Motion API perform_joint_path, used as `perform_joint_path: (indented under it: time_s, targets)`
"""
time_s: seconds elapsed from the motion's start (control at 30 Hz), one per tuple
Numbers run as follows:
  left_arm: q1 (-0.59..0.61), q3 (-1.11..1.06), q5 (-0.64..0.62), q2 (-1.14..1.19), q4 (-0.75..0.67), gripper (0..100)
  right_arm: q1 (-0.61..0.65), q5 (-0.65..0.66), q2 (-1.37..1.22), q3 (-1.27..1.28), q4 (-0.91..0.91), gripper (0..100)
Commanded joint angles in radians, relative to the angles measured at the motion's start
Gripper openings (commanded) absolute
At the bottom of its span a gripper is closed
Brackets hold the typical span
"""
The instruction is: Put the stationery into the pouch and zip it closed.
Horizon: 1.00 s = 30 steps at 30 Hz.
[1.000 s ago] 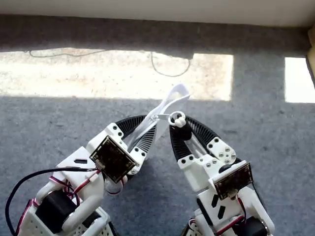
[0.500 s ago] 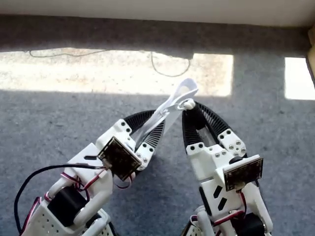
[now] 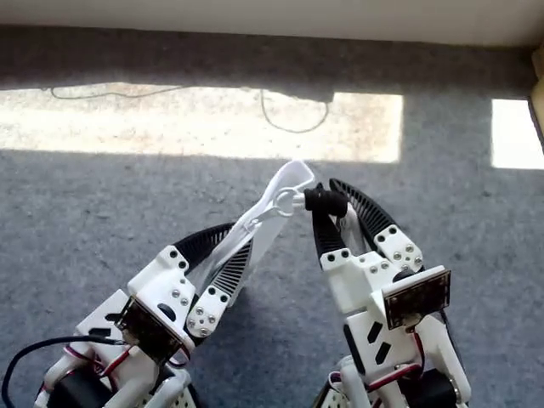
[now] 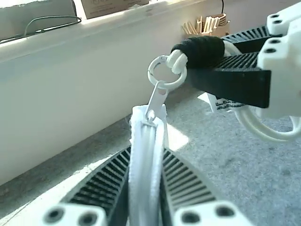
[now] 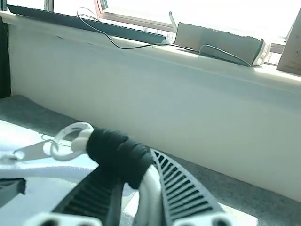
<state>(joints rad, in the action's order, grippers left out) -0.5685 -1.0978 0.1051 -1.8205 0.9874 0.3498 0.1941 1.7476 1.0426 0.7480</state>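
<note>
- Pouch (image 3: pixel 265 214): white, slim, held up in the air and tilted. Its free end is the highest part and sits farthest from the arm bases.
- L gripper (image 3: pixel 240 238): clenched on the pouch's lower half, w/ one ribbed black finger (image 3: pixel 202 240) pressed to each flat side. From that arm's wrist cam the pouch stands edge-on, squeezed between the two.
- Zip slider (image 4: pixel 150 117): partway along the pouch, between the L gripper and the top end. A flat pull tab (image 4: pixel 156 101) sticks up from it.
- Small white ring (image 4: pixel 164 71): threaded thru the tab, beside the pouch, short of its tip.
- Pull loop (image 4: pixel 254 133): bigger white loop joined to the small ring, on the side away from the pouch. It is bound w/ a black wrap (image 4: pixel 200 49) right where the two meet.
- R gripper (image 3: pixel 327 194): clamped on the pull loop at the black wrap. It is just beside the pouch's top end, w/ its fingers not touching the pouch fabric. The rest of the loop runs back between its fingers.
- Whether the zip is open or closed along the pouch: can't tell, as the seam is edge-on and partly covered by the L gripper.
- Grey mat (image 3: pixel 102 221): under the pouch, well below it.
- Sunlit strip (image 3: pixel 170 123): on the mat beyond the pouch's top end, w/ a thin dark cable (image 3: pixel 289 119) looping across it.
- White wall (image 5: pixel 188 103): behind the pouch as seen from both wrist cams, w/ a ledge on top carrying more cables.
</note>
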Motion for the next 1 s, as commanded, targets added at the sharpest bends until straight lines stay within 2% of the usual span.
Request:
perform_joint_path:
  time_s: [0.0,0.13,0.27,0.33,0.7,0.8,0.97]
  targets:
    - [0.016,-0.004,-0.021,-0.015,0.020,0,-0.036,-0.009,-0.001,0.007,0.024,0.8]
    - [0.016,0.001,-0.040,-0.015,0.014,0,-0.019,0.011,-0.001,0.068,0.033,2.8]
    - [0.016,-0.007,-0.040,-0.015,0.000,0,0.050,0.011,0.004,0.077,0.157,16.9]
    - [0.016,-0.007,-0.040,-0.015,-0.002,0,0.093,0.011,0.002,0.054,0.206,19.8]
    - [0.012,-0.008,-0.041,-0.015,-0.003,0,0.348,-0.014,0.004,0.045,0.237,19.8]
    - [0.012,-0.008,-0.041,-0.015,-0.003,0,0.389,-0.069,0.010,0.042,0.229,19.8]
    - [0.010,-0.008,-0.041,-0.015,-0.002,0,0.403,-0.074,0.012,0.044,0.200,19.8]
